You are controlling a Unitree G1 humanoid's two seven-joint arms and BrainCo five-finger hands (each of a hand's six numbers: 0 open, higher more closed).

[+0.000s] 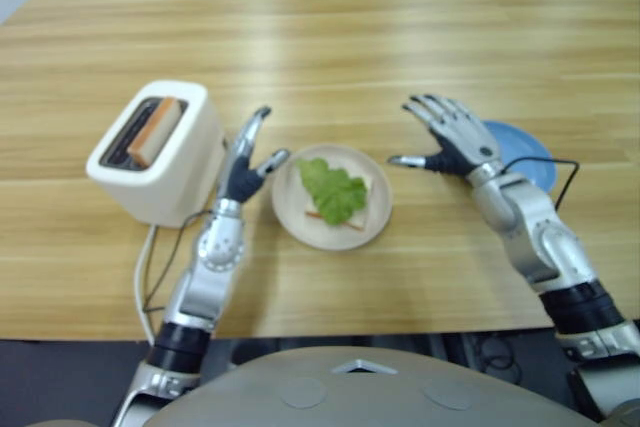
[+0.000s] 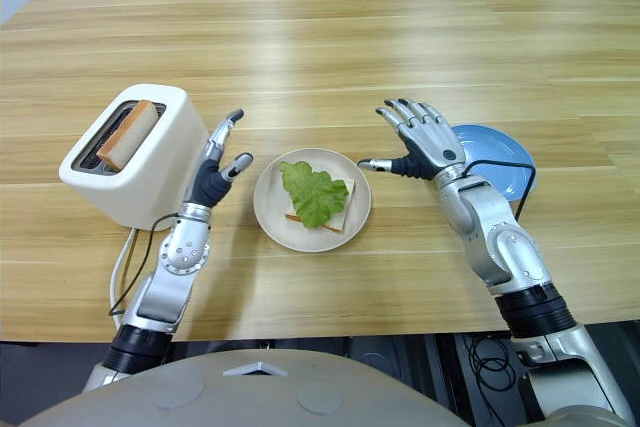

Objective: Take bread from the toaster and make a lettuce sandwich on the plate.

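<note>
**Open hands flank the half-made sandwich**

The left hand (image 1: pixel 244 169) stands edge-up with its fingers spread and holding nothing. The white toaster (image 1: pixel 165 172) is just outside those fingers, with a slice of bread (image 1: pixel 158 129) still in its slot. On the thumb side, close by, is the plate (image 1: pixel 298 225). It carries a lettuce leaf (image 1: pixel 333 190) laid over another bread slice (image 2: pixel 337 219). The right hand (image 1: pixel 452 137) hovers palm-down, its fingers fanned wide and its thumb tip pointing at the plate. A blue plate (image 2: pixel 495 142) lies just behind its wrist.
</note>
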